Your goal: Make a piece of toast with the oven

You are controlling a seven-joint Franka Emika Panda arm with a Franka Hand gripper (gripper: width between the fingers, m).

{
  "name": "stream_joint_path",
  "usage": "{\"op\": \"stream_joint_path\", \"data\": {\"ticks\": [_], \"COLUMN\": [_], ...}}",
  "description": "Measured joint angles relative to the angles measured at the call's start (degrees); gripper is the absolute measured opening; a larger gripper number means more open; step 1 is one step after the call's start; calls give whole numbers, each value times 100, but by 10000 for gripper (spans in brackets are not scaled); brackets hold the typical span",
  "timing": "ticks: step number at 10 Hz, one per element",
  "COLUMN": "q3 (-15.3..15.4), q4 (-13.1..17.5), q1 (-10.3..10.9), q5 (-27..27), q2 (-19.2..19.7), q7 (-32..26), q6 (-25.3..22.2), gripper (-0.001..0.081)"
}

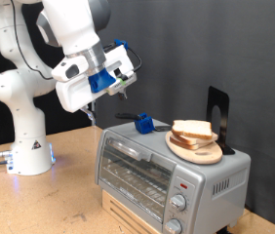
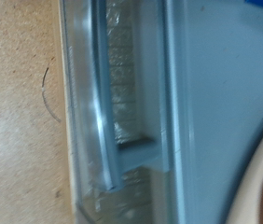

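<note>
While the piece of toast (image 1: 191,130) sits on top of a small stack of alike bread slices (image 1: 196,141), nothing is gripping it. The stack rests on a round wooden board (image 1: 198,152), and the board lies on the roof of the oven (image 1: 167,175), toward the exterior view's right end of the roof. Pale crumb, tan crust visible on the top slice.

Oven door (image 1: 133,168) looks closed: glass panel upright, wire rack visible behind it, handle (image 1: 126,149) running along the door's upper edge. Two knobs (image 1: 177,212) are stacked on the front panel at the exterior view's right, with a small red light (image 1: 181,183) above them. Oven stands on a low wooden base (image 1: 128,216) on a speckled tan tabletop (image 1: 50,200).

Also on the oven roof: a blue block with a dark handle (image 1: 143,122) near the back, and a black upright plate (image 1: 216,115) behind the bread.

Gripper (image 1: 95,121) hangs above the oven's roof corner on the exterior view's left, fingers pointing down, well apart from the bread. The fingers are spread wide apart; they're small in the exterior view and don't show in the wrist view. Nothing visible between them.

Wrist view looks straight down on the oven's handle bar (image 2: 103,103) and glass, with tabletop beside it and a sliver of the wooden board at one corner. Blurry.

White arm base (image 1: 22,136) stands at the exterior view's left.
</note>
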Motion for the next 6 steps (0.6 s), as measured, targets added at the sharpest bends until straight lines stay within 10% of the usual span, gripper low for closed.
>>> {"op": "stream_joint_path", "data": {"ticks": [6], "q3": [-22], "q4": [-172], "q1": [31], "q5": [412], "q2": [47], "q7": [-540], "q6": [-327], "gripper": [808]}}
